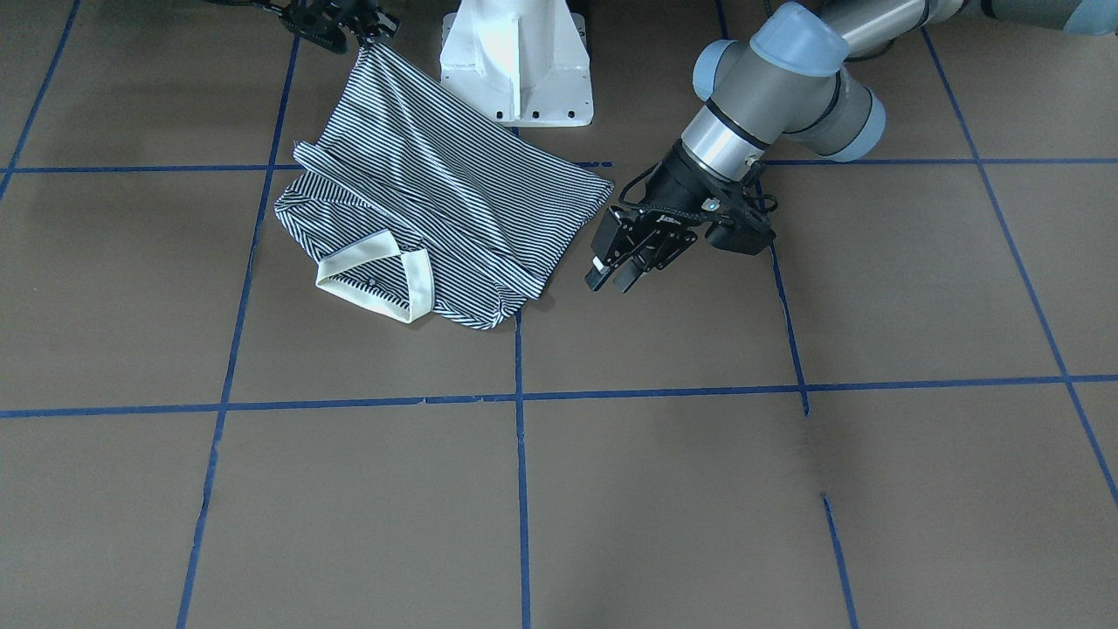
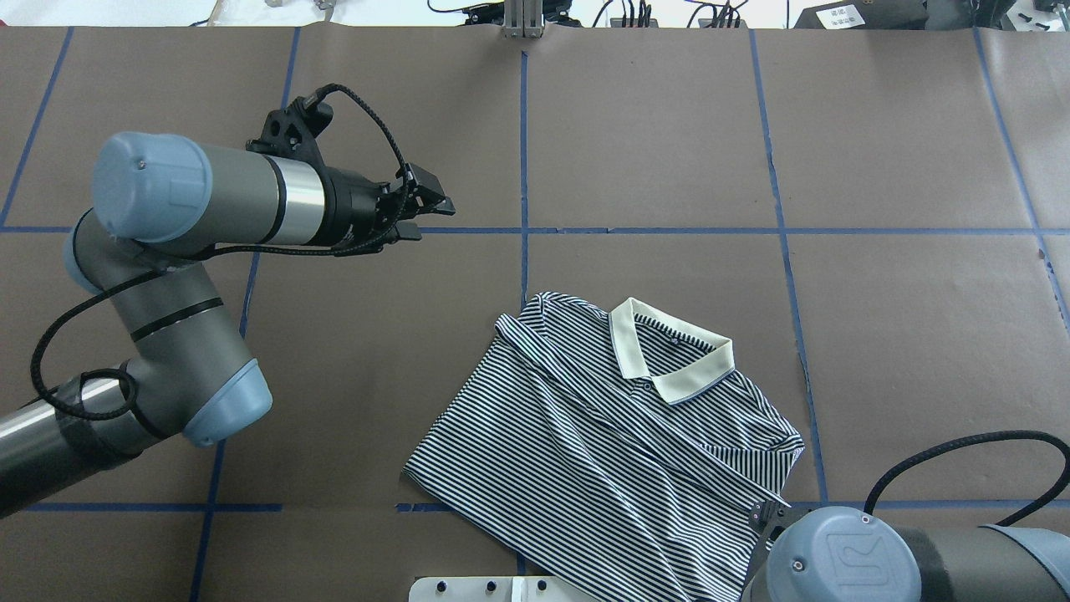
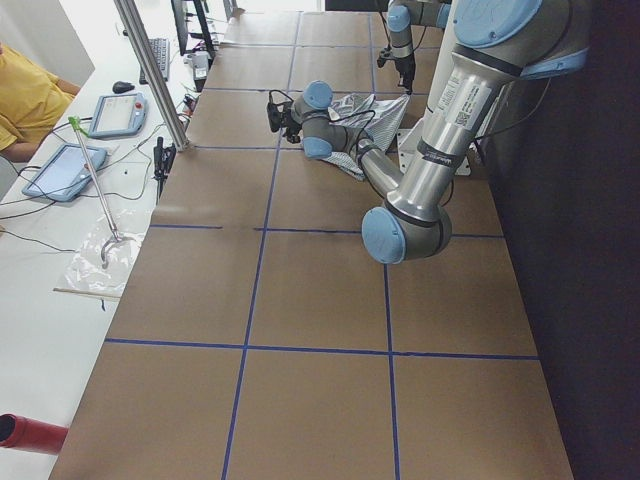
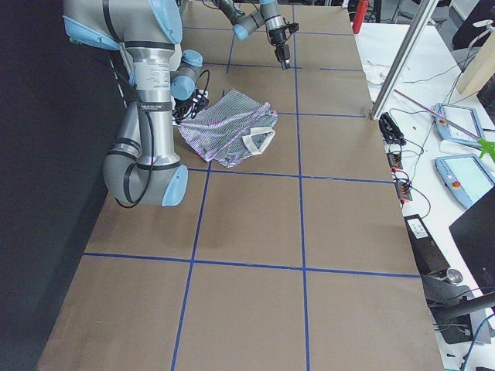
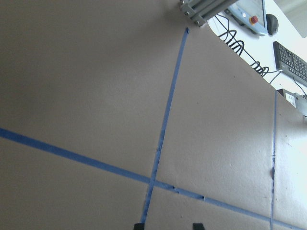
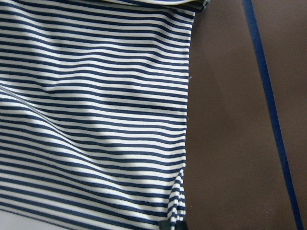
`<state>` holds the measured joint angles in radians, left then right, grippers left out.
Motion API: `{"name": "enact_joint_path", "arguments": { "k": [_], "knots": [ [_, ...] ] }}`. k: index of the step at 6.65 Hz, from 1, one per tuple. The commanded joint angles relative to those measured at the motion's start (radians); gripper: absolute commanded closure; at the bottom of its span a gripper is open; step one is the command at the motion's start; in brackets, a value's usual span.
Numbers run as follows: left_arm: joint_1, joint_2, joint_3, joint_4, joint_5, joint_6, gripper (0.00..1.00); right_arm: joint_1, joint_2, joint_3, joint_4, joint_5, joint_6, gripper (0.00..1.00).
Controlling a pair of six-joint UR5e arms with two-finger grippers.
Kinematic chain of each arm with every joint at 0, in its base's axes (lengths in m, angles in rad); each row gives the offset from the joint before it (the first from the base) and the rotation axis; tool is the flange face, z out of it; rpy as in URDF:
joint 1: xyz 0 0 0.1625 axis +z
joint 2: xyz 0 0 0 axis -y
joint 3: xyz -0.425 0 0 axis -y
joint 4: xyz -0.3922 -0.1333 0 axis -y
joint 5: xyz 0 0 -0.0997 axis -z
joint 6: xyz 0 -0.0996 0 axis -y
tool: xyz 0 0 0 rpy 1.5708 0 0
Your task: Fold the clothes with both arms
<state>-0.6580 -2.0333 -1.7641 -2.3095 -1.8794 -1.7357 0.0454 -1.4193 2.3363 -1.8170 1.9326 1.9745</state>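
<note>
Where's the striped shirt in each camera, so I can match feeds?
Front-facing: shirt upper left of centre.
Overhead: shirt bottom, right of centre.
Exterior left: shirt far, top centre.
Exterior right: shirt upper left.
Left wrist: not in it.
Right wrist: shirt fills the left.
Shared landmark: white pedestal base, beside the shirt.

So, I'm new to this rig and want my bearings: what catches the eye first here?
The striped polo shirt lies rumpled on the brown table near the robot's white pedestal, cream collar toward the operators' side. The right gripper pinches one corner and holds it up, while the left gripper hangs open, clear of the shirt.
</note>
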Motion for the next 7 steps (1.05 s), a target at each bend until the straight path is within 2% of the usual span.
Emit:
{"name": "enact_joint_path", "arguments": {
  "k": [1,2,3,4,5,7],
  "knots": [
    [0.107,0.105,-0.203,0.235,-0.015,-0.033,0.24,0.135,0.041,0.004,-0.034,-0.006,0.004,0.00],
    [0.185,0.105,-0.219,0.354,0.038,-0.034,0.24,0.250,0.084,0.006,-0.035,0.002,0.004,0.00],
    [0.252,0.111,-0.209,0.405,0.096,-0.034,0.24,0.334,0.126,0.014,-0.035,0.006,0.003,0.00],
    [0.299,0.108,-0.209,0.488,0.124,-0.050,0.23,0.382,0.161,0.005,-0.035,-0.001,0.000,0.00],
    [0.361,0.111,-0.203,0.510,0.152,-0.094,0.24,0.393,0.161,-0.014,-0.033,-0.006,-0.002,0.00],
    [0.397,0.101,-0.181,0.555,0.173,-0.104,0.26,0.393,0.161,-0.020,-0.033,-0.006,0.001,0.00]
  ]
}}
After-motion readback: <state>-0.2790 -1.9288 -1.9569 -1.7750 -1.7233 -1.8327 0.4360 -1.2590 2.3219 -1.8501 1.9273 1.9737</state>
